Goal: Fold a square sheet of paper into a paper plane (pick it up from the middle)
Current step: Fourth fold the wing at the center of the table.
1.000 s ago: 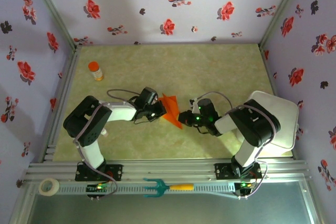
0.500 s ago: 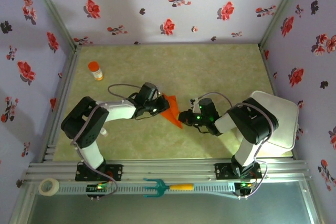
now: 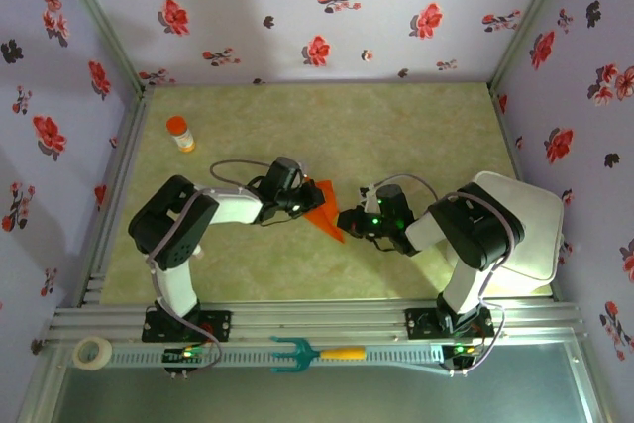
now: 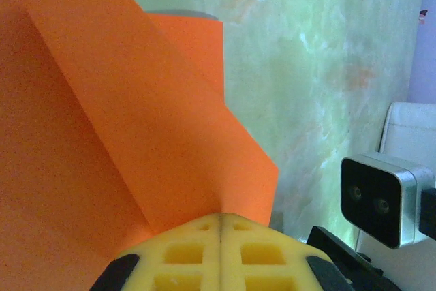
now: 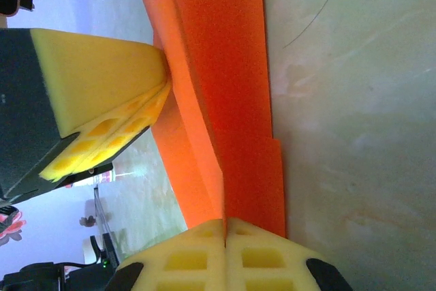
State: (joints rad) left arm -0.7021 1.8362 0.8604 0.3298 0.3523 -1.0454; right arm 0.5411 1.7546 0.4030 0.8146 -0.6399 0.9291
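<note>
Paper plane [image 3: 324,215], smooth matte orange, creased, pointed layers

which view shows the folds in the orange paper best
Left wrist: the orange paper spreads wide, its layered flaps and creases plain, pinched in the shut left gripper. The right wrist view shows it more edge-on, clamped by the right gripper. The top view gives a small orange triangle between the grippers.

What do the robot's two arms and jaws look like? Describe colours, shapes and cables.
Both the left arm and right arm have white links between bulky black joints, with thin grey cables looping along them. The jaws carry yellow foam pads with square holes.
</note>
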